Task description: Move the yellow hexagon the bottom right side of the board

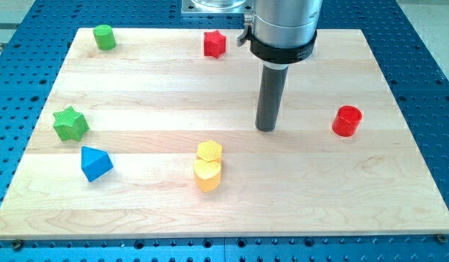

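Note:
The yellow hexagon [209, 151] lies at the lower middle of the wooden board [355, 196], touching a yellow heart-shaped block [207, 175] just below it. My tip [266, 129] stands on the board up and to the right of the hexagon, apart from it. The rod hangs from the grey arm [284, 29] at the view's top.
A red cylinder [347, 121] stands right of my tip. A red star [215, 44] is at the top middle, a green cylinder [103, 36] at the top left, a green star [70, 124] at the left and a blue triangular block [95, 163] below it.

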